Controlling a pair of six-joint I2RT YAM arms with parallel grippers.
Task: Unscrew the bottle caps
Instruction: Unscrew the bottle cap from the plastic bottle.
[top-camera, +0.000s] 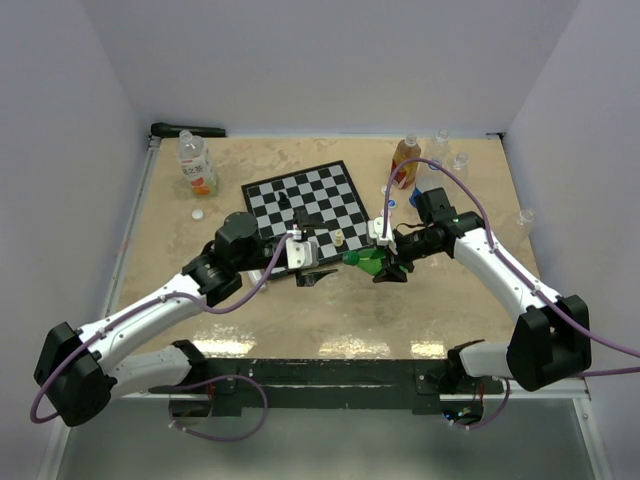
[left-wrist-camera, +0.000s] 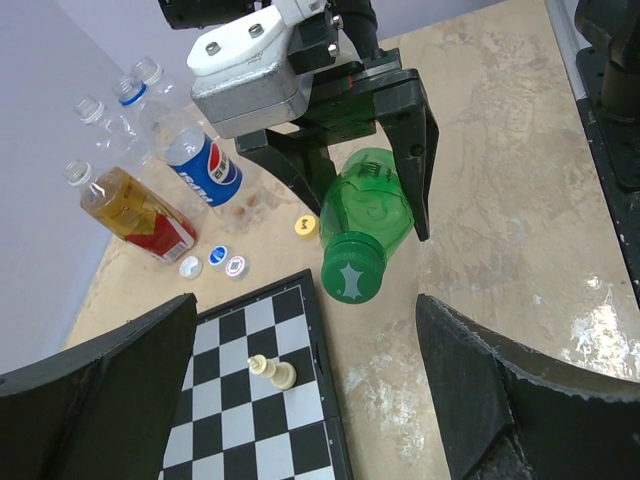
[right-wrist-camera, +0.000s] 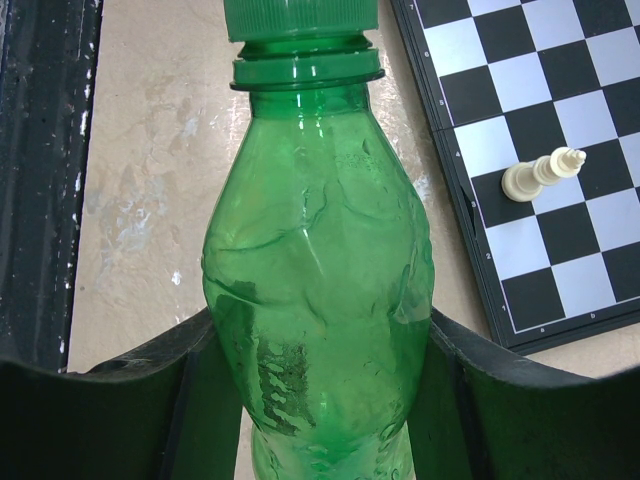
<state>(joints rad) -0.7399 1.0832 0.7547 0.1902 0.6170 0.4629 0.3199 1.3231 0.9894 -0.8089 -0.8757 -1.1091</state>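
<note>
The green cap (left-wrist-camera: 352, 278) is on the neck of the green bottle (left-wrist-camera: 372, 205), not yet unscrewed. The bottle lies roughly level above the table (left-wrist-camera: 500, 130), near the front edge of the chessboard (left-wrist-camera: 235, 430), with its cap end turned toward the left arm. We read that pose as deliberate: it offers the cap straight into the other arm's reach.

The right gripper (left-wrist-camera: 372, 225) holds the bottle by its belly, a black finger pressed on each side. The plastic looks dented there. Gripping the body leaves the neck and cap free, and should keep the bottle from spinning when the cap is turned.

The left gripper (left-wrist-camera: 308, 330) faces the cap with its fingers spread wide. The cap sits ahead of the gap, touching neither finger. We judge the next move to be closing on the cap.

Farther off, a Pepsi bottle (left-wrist-camera: 205, 170) and an orange-labelled bottle (left-wrist-camera: 140, 215) stand with loose caps (left-wrist-camera: 217, 257) beside them, apparently already opened. A white chess piece (left-wrist-camera: 270, 372) stands on the board.
</note>
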